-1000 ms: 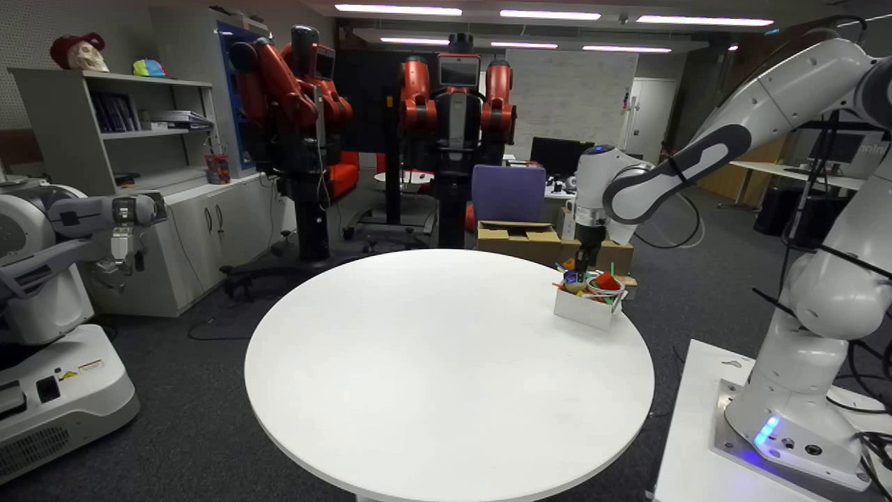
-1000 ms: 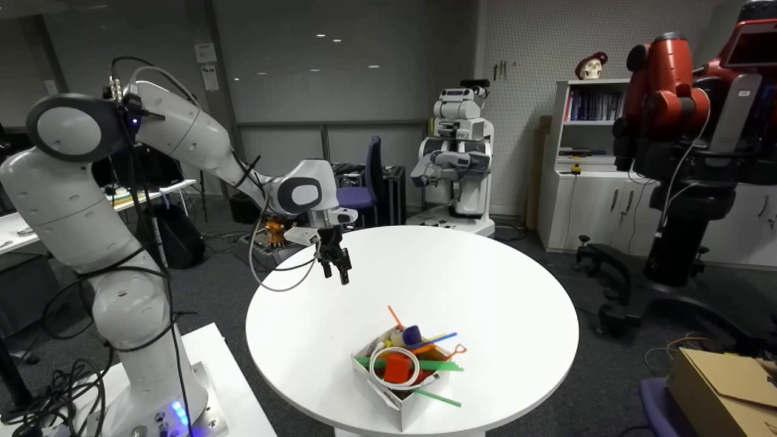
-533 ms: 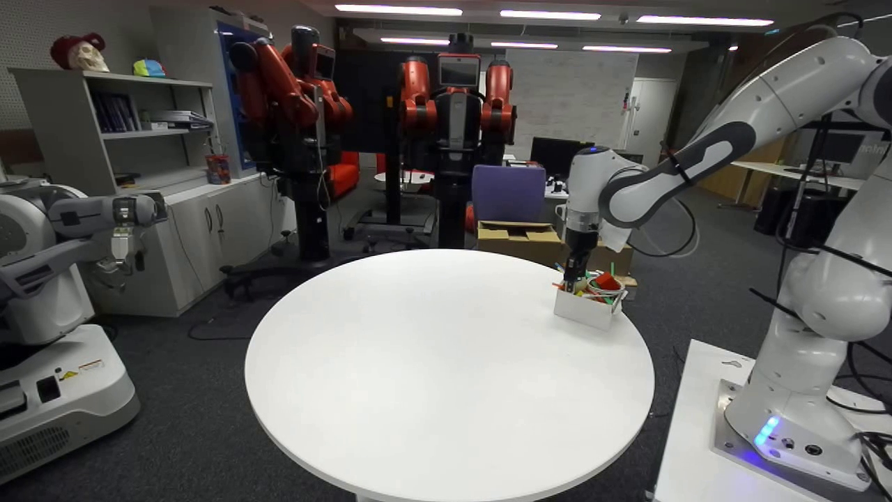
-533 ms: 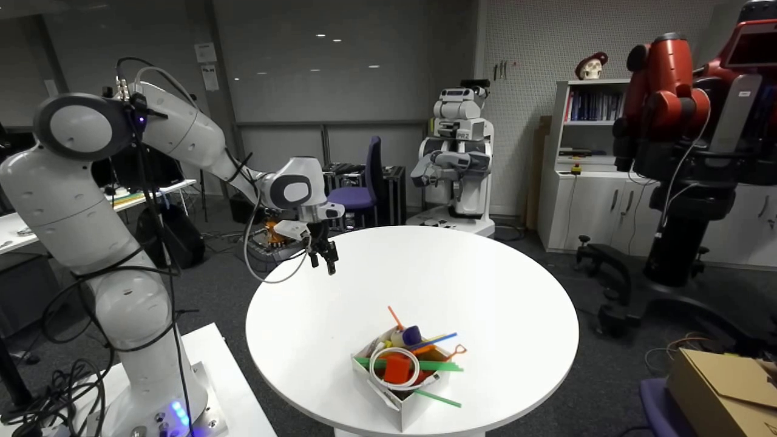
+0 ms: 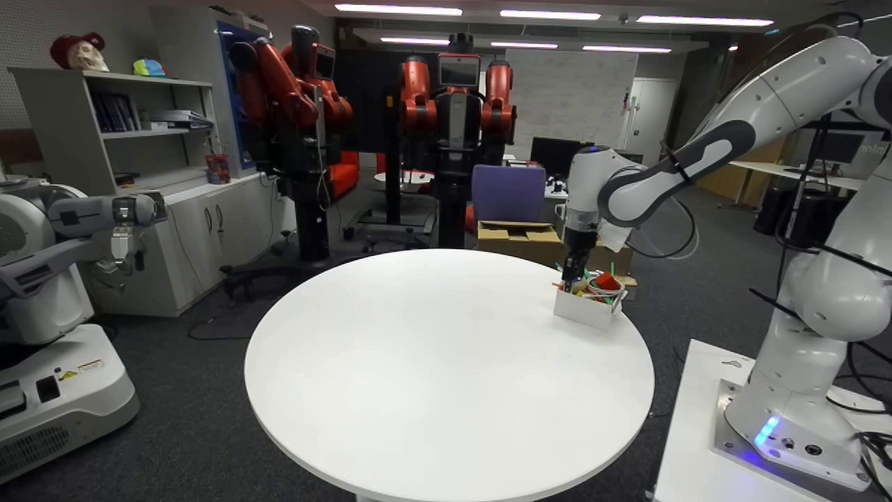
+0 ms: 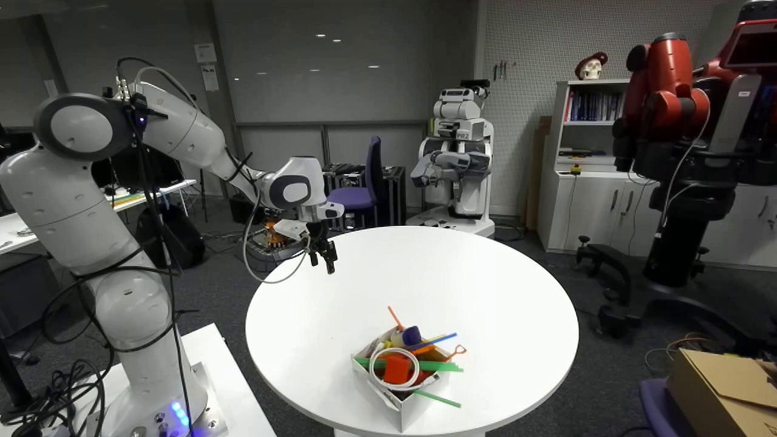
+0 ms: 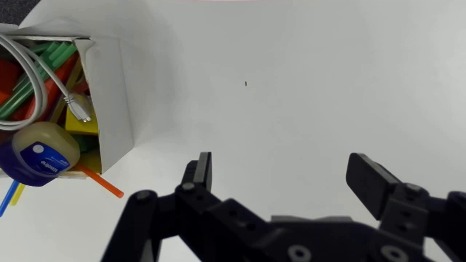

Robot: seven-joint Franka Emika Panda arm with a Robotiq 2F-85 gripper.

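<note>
My gripper point(image 7: 279, 160) is open, its black fingers wide apart with only bare white tabletop seen between them. In an exterior view the gripper point(image 6: 322, 263) hangs above the table, fingers pointing down. A white cardboard box point(image 7: 111, 109) lies to its left in the wrist view, apart from the fingers. It holds a Vaseline jar point(image 7: 49, 151) with a blue lid, a coiled white cable point(image 7: 77, 109), green straws point(image 7: 22, 94), a yellow block point(image 7: 82, 125) and a red block point(image 6: 397, 368). An orange stick point(image 7: 105, 185) pokes out over the rim. Items deeper in the box are hidden.
The box stands on a round white table point(image 6: 485, 291). My arm's base is bolted to a separate white table point(image 5: 697, 418) beside it. Around stand red robots point(image 5: 456, 104), a white robot point(image 6: 458, 152), a purple chair point(image 6: 364, 188) and cardboard boxes point(image 5: 519, 244).
Over the first half second the gripper shifted left in both exterior views, farther from the box. Since then it has stayed almost still. The box and its contents have not moved.
</note>
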